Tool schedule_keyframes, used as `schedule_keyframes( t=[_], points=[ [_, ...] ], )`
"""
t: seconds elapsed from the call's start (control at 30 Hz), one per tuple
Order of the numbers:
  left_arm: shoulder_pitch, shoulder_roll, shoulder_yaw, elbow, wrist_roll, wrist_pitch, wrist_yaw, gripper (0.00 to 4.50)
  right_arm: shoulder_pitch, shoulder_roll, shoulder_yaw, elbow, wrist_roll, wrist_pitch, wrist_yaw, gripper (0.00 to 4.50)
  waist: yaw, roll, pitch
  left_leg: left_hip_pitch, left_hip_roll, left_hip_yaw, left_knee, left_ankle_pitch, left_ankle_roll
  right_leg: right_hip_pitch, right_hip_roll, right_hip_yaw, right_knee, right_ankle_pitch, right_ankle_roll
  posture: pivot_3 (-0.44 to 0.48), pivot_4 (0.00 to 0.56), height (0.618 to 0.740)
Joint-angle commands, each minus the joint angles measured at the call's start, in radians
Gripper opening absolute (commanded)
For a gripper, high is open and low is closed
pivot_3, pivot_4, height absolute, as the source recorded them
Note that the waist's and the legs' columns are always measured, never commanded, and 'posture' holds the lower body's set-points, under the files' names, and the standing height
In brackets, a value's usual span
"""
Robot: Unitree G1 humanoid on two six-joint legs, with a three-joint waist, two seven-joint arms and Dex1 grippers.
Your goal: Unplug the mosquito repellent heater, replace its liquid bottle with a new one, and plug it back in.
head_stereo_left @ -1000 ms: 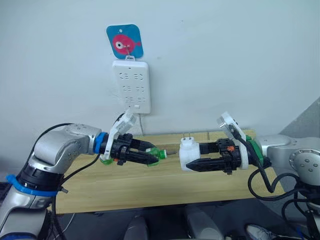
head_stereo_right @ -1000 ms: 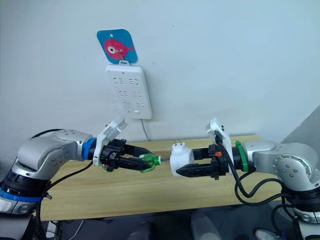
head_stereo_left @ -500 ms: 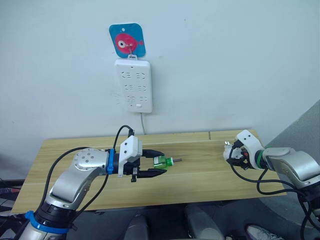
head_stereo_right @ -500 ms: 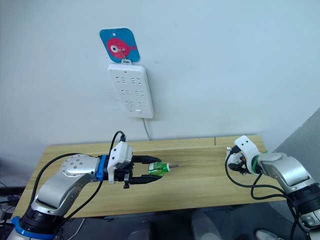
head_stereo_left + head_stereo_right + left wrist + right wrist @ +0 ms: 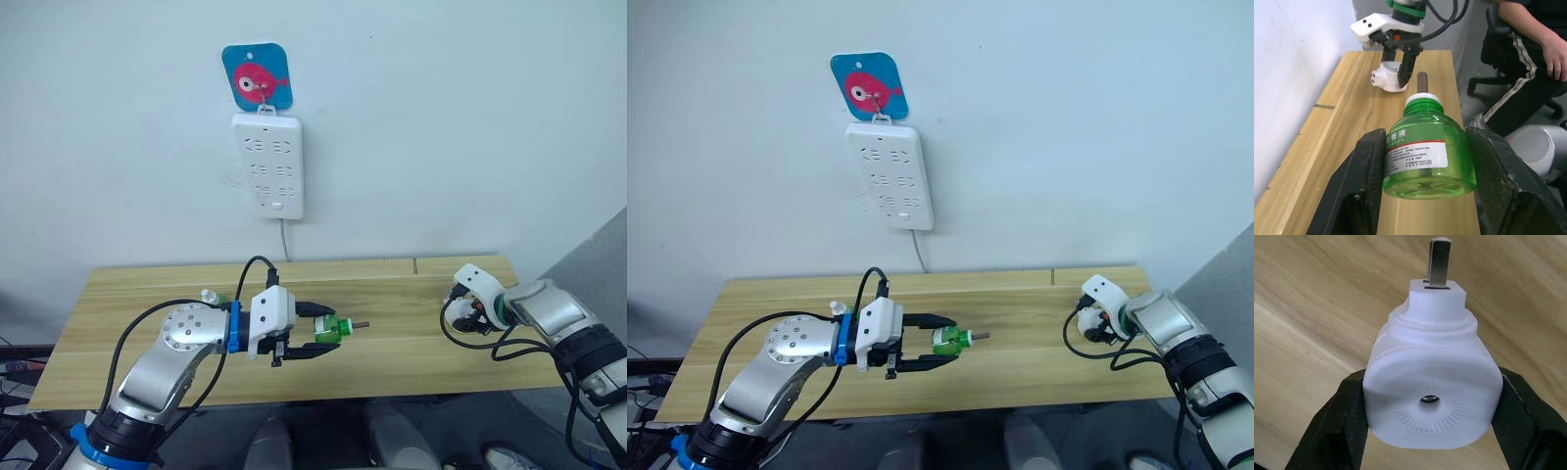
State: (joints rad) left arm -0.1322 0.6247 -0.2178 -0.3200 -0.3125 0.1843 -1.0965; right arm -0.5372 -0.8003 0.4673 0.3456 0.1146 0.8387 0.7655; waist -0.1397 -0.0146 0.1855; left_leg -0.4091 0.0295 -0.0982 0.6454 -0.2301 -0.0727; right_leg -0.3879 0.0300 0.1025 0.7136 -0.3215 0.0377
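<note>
My left gripper [image 5: 323, 331] is shut on a green liquid bottle [image 5: 338, 328] with a white neck and a dark wick, held on its side well above the wooden table [image 5: 392, 362] near the middle. In the left wrist view the bottle [image 5: 1425, 156] sits between both fingers, its wick pointing toward the right gripper [image 5: 1400, 68]. My right gripper [image 5: 462, 311] is at the table's right end, shut on the white mosquito repellent heater [image 5: 1432, 396], which is down at the tabletop with a metal prong [image 5: 1439, 259] pointing away. The heater [image 5: 1387, 79] also appears beyond the bottle.
A white power strip [image 5: 267, 164] hangs on the wall under a blue fish hook [image 5: 257, 86], its cord dropping behind the table. A small white-and-green thing [image 5: 208, 295] lies behind my left arm. A seated person [image 5: 1533, 44] is off the table's right end.
A second ago both grippers were raised close together, bottle facing heater. Both have since dropped and moved apart, the right one carrying the heater to the table's right end. The camera has shifted.
</note>
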Motion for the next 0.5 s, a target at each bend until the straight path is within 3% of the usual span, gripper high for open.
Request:
schedule_keyframes(
  t=[0.03, 0.17, 0.33, 0.4, 0.5],
  points=[
    [-0.023, -0.016, -0.002, -0.020, -0.002, -0.012, 0.015, 2.20, -0.012, 0.001, -0.058, -0.017, -0.009, 0.026, 0.019, 4.48, -0.001, 0.000, 0.000, 0.000, 0.000, 0.000, 0.000, 0.000, 0.000, 0.000, 0.000, 0.000, 0.000, 0.000, 0.000, -0.135, 0.153, 0.710],
    [-0.050, -0.043, 0.016, 0.001, -0.020, 0.008, 0.045, 2.20, 0.037, -0.033, -0.170, -0.156, 0.026, 0.093, 0.017, 4.50, -0.002, 0.000, 0.000, 0.000, 0.000, 0.000, 0.001, 0.000, 0.000, 0.000, 0.000, 0.000, 0.001, 0.000, 0.000, -0.162, 0.141, 0.710],
    [-0.035, -0.133, 0.086, 0.007, -0.084, 0.043, 0.148, 2.20, 0.220, -0.086, -0.461, -0.558, 0.216, 0.228, 0.070, 4.50, 0.000, 0.001, -0.001, -0.001, 0.000, -0.002, 0.000, 0.000, 0.000, 0.000, -0.001, -0.002, 0.001, 0.000, 0.000, -0.199, 0.128, 0.710],
    [-0.017, -0.168, 0.105, -0.002, -0.101, 0.043, 0.183, 2.20, 0.289, -0.051, -0.587, -0.716, 0.315, 0.271, 0.077, 4.50, -0.003, 0.001, -0.001, -0.001, 0.000, -0.003, 0.000, 0.000, 0.000, 0.000, -0.001, -0.003, 0.001, 0.000, 0.000, -0.209, 0.126, 0.710],
    [0.003, -0.229, 0.123, -0.014, -0.097, 0.015, 0.250, 2.20, 0.352, 0.145, -0.778, -0.949, 0.539, 0.371, 0.012, 4.50, -0.014, 0.001, -0.003, -0.001, 0.000, -0.003, 0.000, 0.000, 0.000, 0.000, 0.000, -0.003, 0.001, 0.000, 0.000, -0.239, 0.116, 0.710]
  ],
)
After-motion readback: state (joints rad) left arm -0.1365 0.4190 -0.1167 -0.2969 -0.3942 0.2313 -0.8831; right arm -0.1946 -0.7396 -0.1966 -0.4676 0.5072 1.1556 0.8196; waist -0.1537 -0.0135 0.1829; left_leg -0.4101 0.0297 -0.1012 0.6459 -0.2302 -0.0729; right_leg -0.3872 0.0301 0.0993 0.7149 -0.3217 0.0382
